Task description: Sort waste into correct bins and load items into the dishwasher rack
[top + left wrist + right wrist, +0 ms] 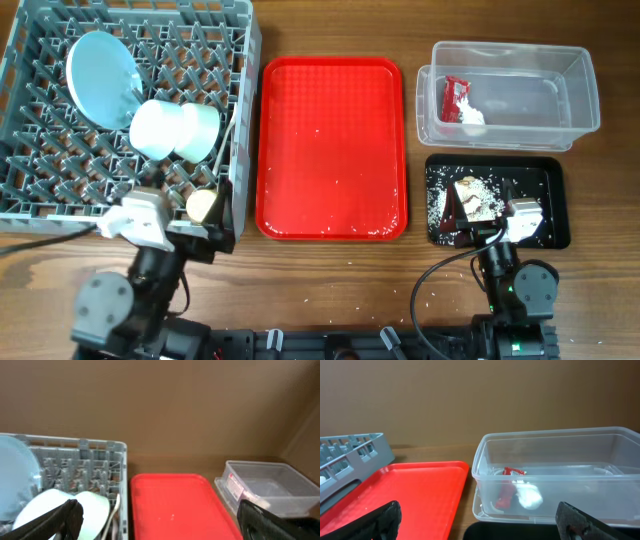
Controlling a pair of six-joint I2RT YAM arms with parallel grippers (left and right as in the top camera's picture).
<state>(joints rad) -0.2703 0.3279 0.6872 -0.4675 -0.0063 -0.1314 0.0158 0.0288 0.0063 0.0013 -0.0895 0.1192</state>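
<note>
Two grippers, one at each side of the table's (330, 290) near edge, are spread wide, and we see nothing held between the fingers of either. Our left gripper (159, 510) hovers at the near right corner of the dishwasher rack (40, 190). Our right gripper (477, 510) hangs over the near part of the black tray (555, 175).

Inside the rack, the pale blue plate (100, 75) stands tilted on its edge in the far left part. Next to it lie two pale bowls on their sides, the left bowl (160, 125) touching the plate and the right bowl (200, 132) pressed against the first. The yellow-green cup (203, 205) sits in the rack's near right corner. A white utensil (232, 130) leans along the right wall, though we cannot tell whether it is the fork or the spoon.

The clear tub (580, 90) holds the red wrapper (455, 95) and the white tissue (472, 117), touching each other at its left end. Brownish-white food scraps (478, 197) and crumbs lie in the black tray. The red serving tray (330, 100) lies between the rack and the bins, with a few white specks on it.
</note>
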